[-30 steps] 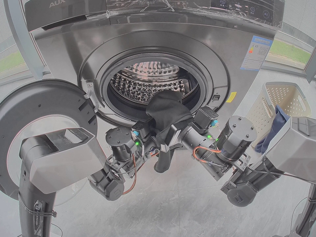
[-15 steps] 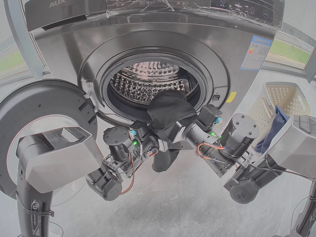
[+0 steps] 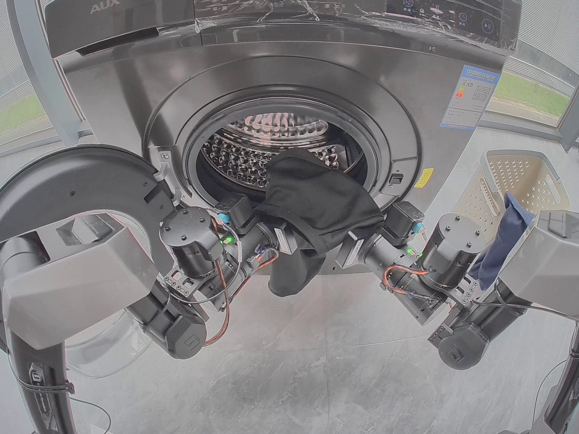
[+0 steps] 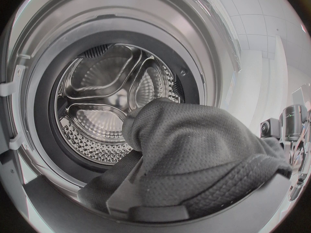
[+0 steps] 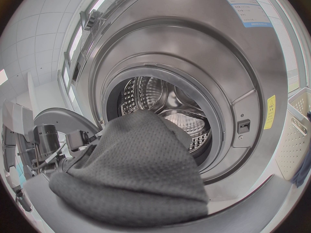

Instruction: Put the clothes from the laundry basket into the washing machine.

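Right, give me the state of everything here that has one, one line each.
Washing machine door, swung fully open to the robot's left.
Drum, no clothes lying in the part that shows.
Black garment, held up at the drum's mouth, not yet in; one end hangs down.
Laundry basket, standing beside the machine, a blue garment hanging over its rim.

Grey marbled floor [image 3: 338,369], windows [image 3: 537,94] onto grass, white tiles [image 5: 35,33]
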{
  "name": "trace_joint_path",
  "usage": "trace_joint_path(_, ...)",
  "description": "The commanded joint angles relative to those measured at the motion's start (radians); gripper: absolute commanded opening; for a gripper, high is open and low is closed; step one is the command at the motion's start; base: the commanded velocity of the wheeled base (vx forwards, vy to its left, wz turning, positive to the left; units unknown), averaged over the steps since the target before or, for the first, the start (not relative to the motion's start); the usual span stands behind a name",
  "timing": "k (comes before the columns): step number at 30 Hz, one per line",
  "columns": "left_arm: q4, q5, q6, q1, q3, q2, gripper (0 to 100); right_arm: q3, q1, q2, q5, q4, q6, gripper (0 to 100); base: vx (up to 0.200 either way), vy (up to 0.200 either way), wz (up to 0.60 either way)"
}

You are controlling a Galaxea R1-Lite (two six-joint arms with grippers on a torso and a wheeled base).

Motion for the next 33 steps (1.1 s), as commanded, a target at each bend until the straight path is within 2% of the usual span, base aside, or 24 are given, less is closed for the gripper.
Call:
trace_joint_path(1, -0.003, 0.001, -0.001, -0.003, 0.016, -0.04, 0, 0.005, -0.006, 0.017, -0.003, 0.001, -0.001, 0, 0.0, 0.0, 0.0)
trace_joint_path(7, -0.003, 0.002, -0.001, -0.003, 0.017, -0.043, 0, 0.008, -0.007, 0.018, 0.0, 0.001, -0.001, 0, 0.0, 0.0, 0.0)
trace_joint_path(8, -0.003, 0.002, -0.002, -0.003, 0.017, -0.043, 0, 0.014, -0.003, 0.012, 0.0, 0.001, -0.001, 100, 0.0, 0.0, 0.0)
trace_joint_path(14, -0.001, 0.01, -0.008, -0.005, 0.027, -0.058, 0, 0.062, -0.001, -0.022, 0.014, 0.001, -0.022, 100, 0.0, 0.0, 0.0)
trace_joint_path(15, -0.001, 0.03, -0.027, -0.008, 0.045, -0.063, 0, 0.105, 0.001, -0.068, 0.038, 0.003, -0.036, 100, 0.0, 0.0, 0.0)
trace_joint_path(17, 0.001, 0.038, -0.039, -0.011, 0.08, -0.086, 0, 0.161, 0.002, -0.1, 0.071, 0.003, -0.041, 100, 0.0, 0.0, 0.0)
trace_joint_path(18, 0.001, 0.038, -0.041, -0.011, 0.088, -0.087, 0, 0.171, 0.004, -0.103, 0.075, 0.003, -0.041, 100, 0.0, 0.0, 0.0)
trace_joint_path(19, 0.001, 0.038, -0.042, -0.011, 0.128, -0.098, 0, 0.223, 0.005, -0.123, 0.092, 0.003, -0.044, 100, 0.0, 0.0, 0.0)
trace_joint_path(20, 0.001, 0.038, -0.042, -0.011, 0.128, -0.098, 0, 0.223, 0.005, -0.123, 0.092, 0.003, -0.044, 100, 0.0, 0.0, 0.0)
trace_joint_path(21, -0.001, 0.036, -0.044, -0.011, 0.171, -0.118, 0, 0.293, 0.007, -0.138, 0.114, 0.003, -0.062, 100, 0.0, 0.0, 0.0)
trace_joint_path(24, 0.001, 0.036, -0.045, -0.011, 0.241, -0.169, 0, 0.385, 0.007, -0.14, 0.157, 0.003, -0.09, 100, 0.0, 0.0, 0.0)
trace_joint_path(27, 0.001, 0.038, -0.045, -0.013, 0.297, -0.216, 0, 0.419, 0.005, -0.14, 0.167, 0.003, -0.093, 100, 0.0, 0.0, 0.0)
trace_joint_path(33, -0.001, 0.028, -0.045, -0.052, 0.459, -0.278, 0, 0.422, -0.03, -0.155, 0.169, 0.003, -0.108, 100, 0.0, 0.0, 0.0)
